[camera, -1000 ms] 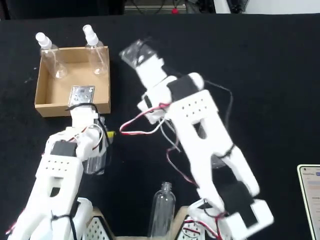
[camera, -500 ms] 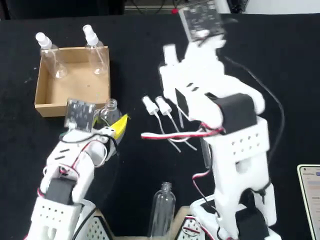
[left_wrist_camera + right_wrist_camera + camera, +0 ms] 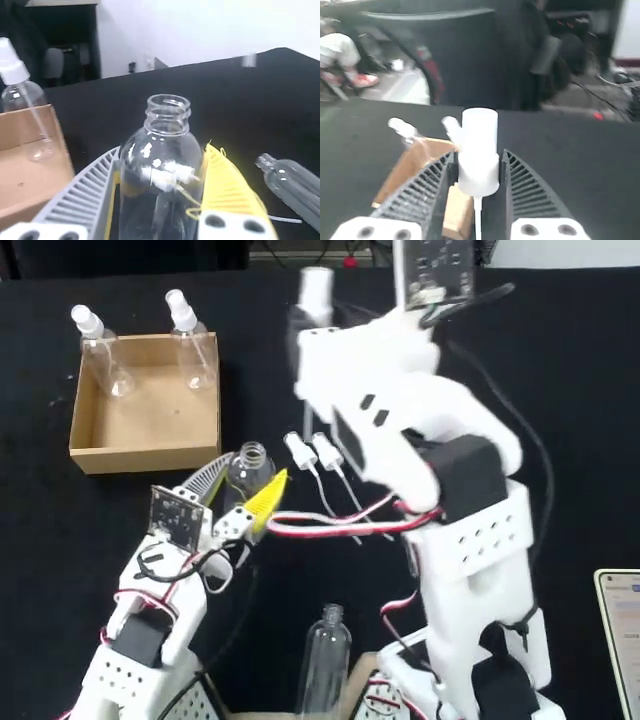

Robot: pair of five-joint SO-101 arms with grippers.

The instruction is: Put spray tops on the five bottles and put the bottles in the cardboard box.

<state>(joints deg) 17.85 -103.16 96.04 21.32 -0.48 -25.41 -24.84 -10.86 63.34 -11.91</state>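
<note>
My left gripper [image 3: 247, 488] [image 3: 164, 175] is shut on a clear uncapped bottle [image 3: 249, 468] [image 3: 162, 155], held upright just in front of the cardboard box [image 3: 145, 410] [image 3: 22, 160]. My right gripper [image 3: 312, 320] [image 3: 479, 167] is shut on a white spray top [image 3: 316, 288] [image 3: 479, 150], raised high over the far middle of the table with its tube hanging down. Two capped bottles [image 3: 100, 352] [image 3: 192, 340] stand at the box's back wall. Two loose spray tops [image 3: 299, 450] [image 3: 328, 452] lie beside the held bottle. Another uncapped bottle [image 3: 326, 655] lies on its side near the front edge.
In the left wrist view a further bare bottle [image 3: 292, 182] lies on its side on the black table. A screen device [image 3: 622, 640] sits at the right edge. The arm bases and red and white cables [image 3: 320, 525] crowd the front middle.
The left arm lifted its bottle and carried it right, past the box's front corner. The right arm swung up and back with the spray top, uncovering the two loose tops.
</note>
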